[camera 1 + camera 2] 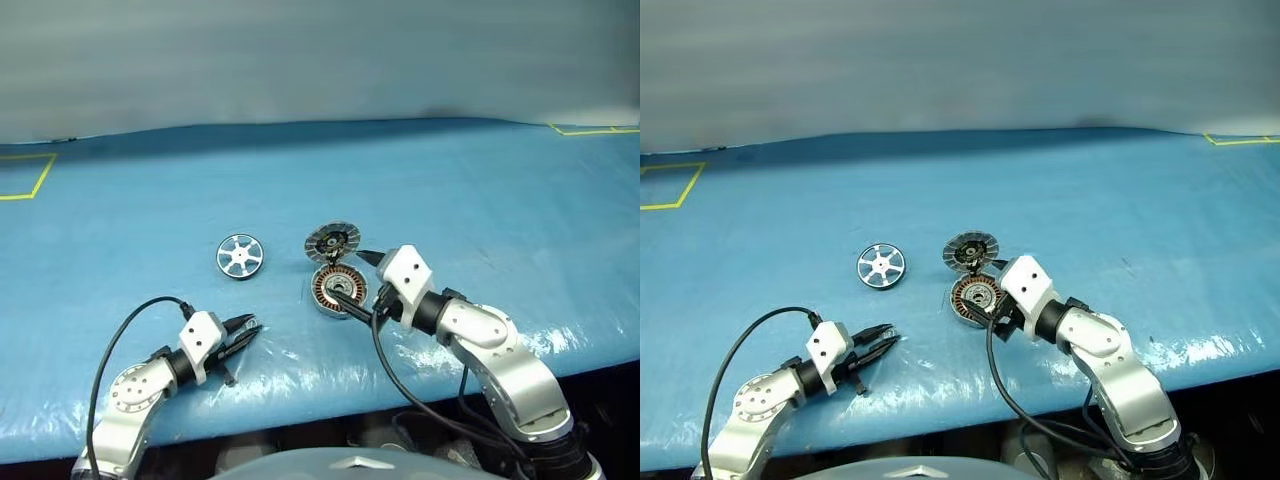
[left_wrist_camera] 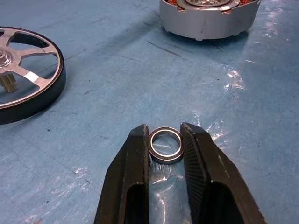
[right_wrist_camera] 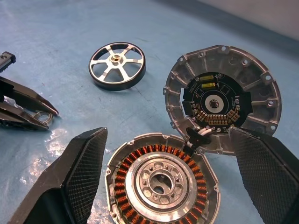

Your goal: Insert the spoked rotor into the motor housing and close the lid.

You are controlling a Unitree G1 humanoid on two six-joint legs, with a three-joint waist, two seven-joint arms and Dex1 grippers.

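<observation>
While the left pincer (image 2: 165, 140) grips a small ring (image 2: 165, 144) low over the table (image 1: 480, 190), right pincer (image 3: 173, 177) spread wide around the motor housing (image 3: 161, 182).

The counter (image 1: 480, 200) wears a glossy blue cover with yellow tape lines near its far corners. The spoked rotor (image 1: 240, 256) is bright silver with a black rim. The motor housing (image 3: 161, 184) shows copper-orange windings around a silver hub; its lid (image 3: 223, 99) is grey-ribbed around a dark centre. A small ring (image 2: 165, 144) is silver, between black pincer fingers (image 2: 135, 163).

Bright, even overhead light; glare patches on the blue table cover (image 1: 520, 345) (front edge); wrist views sharp.
</observation>
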